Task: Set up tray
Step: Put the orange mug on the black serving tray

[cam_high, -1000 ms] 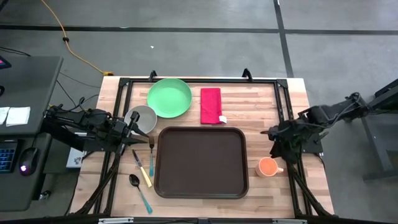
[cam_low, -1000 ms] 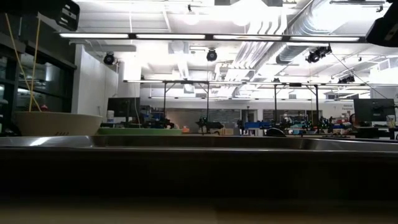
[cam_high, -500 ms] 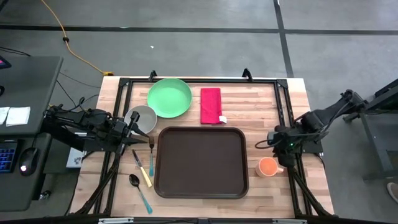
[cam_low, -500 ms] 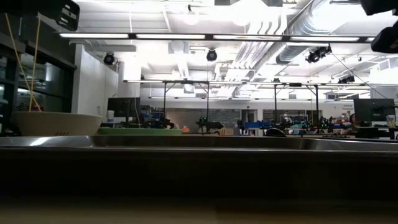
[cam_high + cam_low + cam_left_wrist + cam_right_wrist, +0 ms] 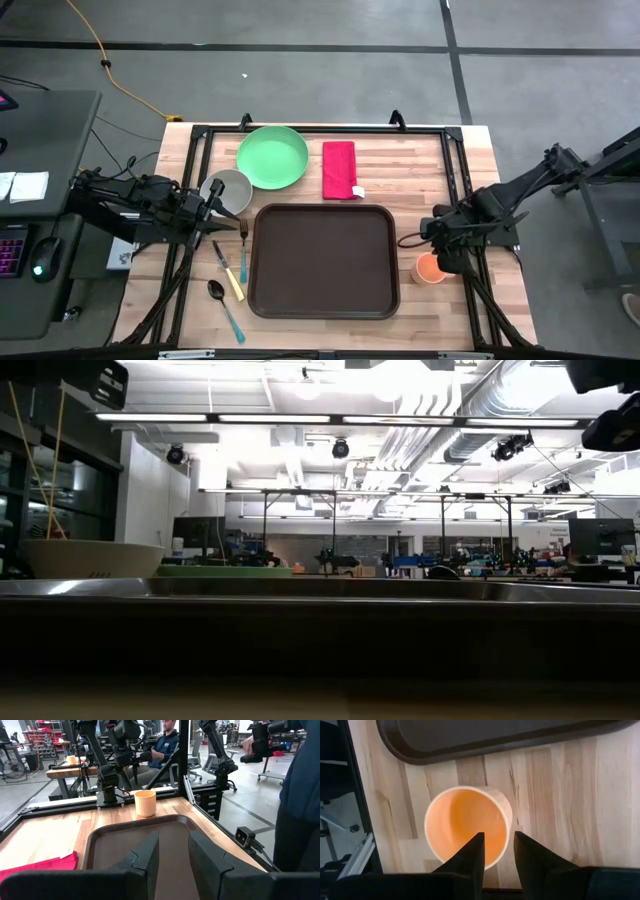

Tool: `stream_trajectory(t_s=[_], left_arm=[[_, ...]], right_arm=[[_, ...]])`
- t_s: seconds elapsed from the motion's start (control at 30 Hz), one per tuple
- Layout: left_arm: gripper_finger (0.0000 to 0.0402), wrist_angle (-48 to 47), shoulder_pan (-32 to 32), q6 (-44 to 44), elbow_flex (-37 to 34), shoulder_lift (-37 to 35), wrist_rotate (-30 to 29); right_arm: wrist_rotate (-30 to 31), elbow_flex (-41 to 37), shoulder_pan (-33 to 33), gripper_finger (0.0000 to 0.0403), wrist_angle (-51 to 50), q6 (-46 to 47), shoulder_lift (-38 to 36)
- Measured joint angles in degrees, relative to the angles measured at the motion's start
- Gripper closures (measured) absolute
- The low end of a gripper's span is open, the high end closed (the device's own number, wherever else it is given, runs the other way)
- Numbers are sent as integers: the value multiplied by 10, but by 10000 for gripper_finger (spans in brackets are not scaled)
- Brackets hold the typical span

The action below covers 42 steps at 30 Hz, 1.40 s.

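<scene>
Orange cup (image 5: 428, 268) now directly under the right hand (image 5: 441, 262), where half a second ago stood clear at 6 o'clock of it. Means reaching for the cup as the piece to load first, by the look of it. Seen from the right wrist: hand (image 5: 495, 840) partly open, gripping nothing, poised to straddle the rim, one finger over the hollow and the other outside the wall. Cannot tell whether already touching.

Sits bare in the middle of the wooden table (image 5: 420, 160): brown tray (image 5: 323, 260), nothing loaded so far. Cup just off its rim at 4 o'clock, upright, not touching.

Waits at 9 o'clock of the tray, unmoved over the last second: left hand (image 5: 222, 207), fingers apart and empty, pointed across the tray.

Around the tray: green plate (image 5: 272, 156) at 11 o'clock, grey bowl (image 5: 228, 190) at 10 o'clock close to the left hand, red napkin (image 5: 339, 170) at 12 o'clock, fork (image 5: 243, 255), knife (image 5: 232, 278) and spoon (image 5: 222, 300) laid out between 8 and 9 o'clock.

Nothing between cup and tray except the raised rim; needs a lift clear of that, probably. Thin wall and off-centre grip: some risk of tipping the cup.
</scene>
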Motion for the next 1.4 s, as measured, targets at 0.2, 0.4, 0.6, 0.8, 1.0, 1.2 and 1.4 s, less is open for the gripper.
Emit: stream_trajectory(t_s=[0.2,0.4,0.6,0.8,1.0,1.2,1.4], left_arm=[[266,0,0,0,0,0,0],[266,0,0,0,0,0,0],[266,0,0,0,0,0,0],[266,3,0,-2,0,0,-45],[266,1,0,2,0,0,-68],[266,-40,0,-10,0,0,-68],[266,-78,0,-32,0,0,-68]], right_arm=[[0,0,0,320,22,23,3],[-3,0,0,320,22,42,3],[-19,0,0,320,26,61,6],[-30,0,4,320,38,50,34],[-30,0,7,320,42,34,62],[-26,0,6,320,43,10,85],[-5,0,6,320,37,-4,97]])
